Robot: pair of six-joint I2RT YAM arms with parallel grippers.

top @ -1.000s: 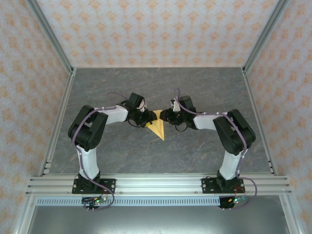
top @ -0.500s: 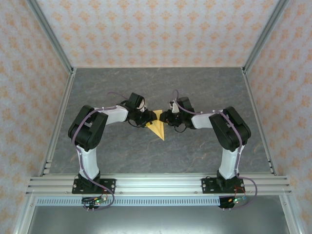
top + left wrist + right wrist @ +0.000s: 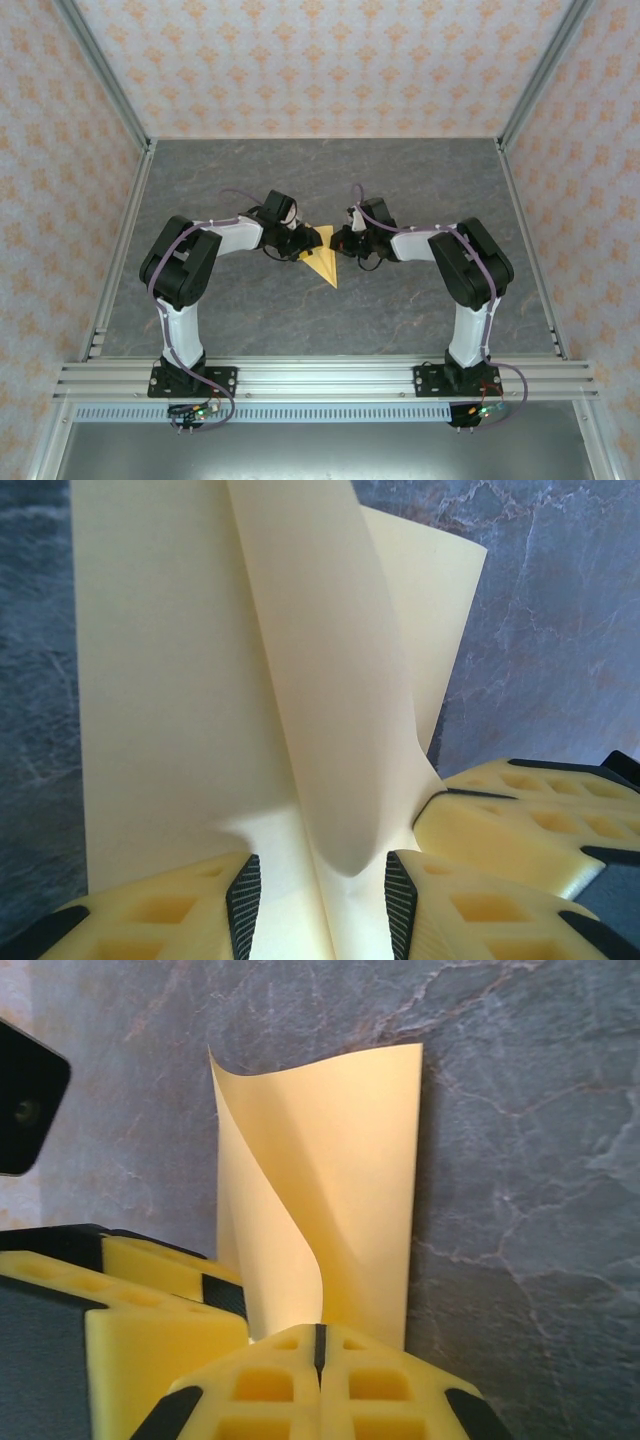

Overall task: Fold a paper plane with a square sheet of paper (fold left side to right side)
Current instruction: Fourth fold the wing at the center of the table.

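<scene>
Item: thin yellow-orange sheet of paper, already creased into a pointed wedge with its tip toward the arm bases. It lies on the flat grey marbled worktop, which spreads wide round it on every side. Left jaws: at the sheet's left side, standing apart. A raised hump of the sheet rises between the black pads and is not pinched. Right jaws: partway down the sheet, closed together on the paper's edge, which enters the seam between the yellow honeycomb fingers. From there one layer curls up off the worktop. Step in hand, as judged: carrying the left side over onto the right side, with the fold only partly made. Handling note: the right jaws would best serve as a fixed anchor while the left side is led across low and slowly, edge to edge, before any pressing. The crease wants running from the tip outward. Thin paper of this kind is likely to buckle or skew if pulled against the anchor. Containers: none to list; the sheet sits straight on the worktop.
</scene>
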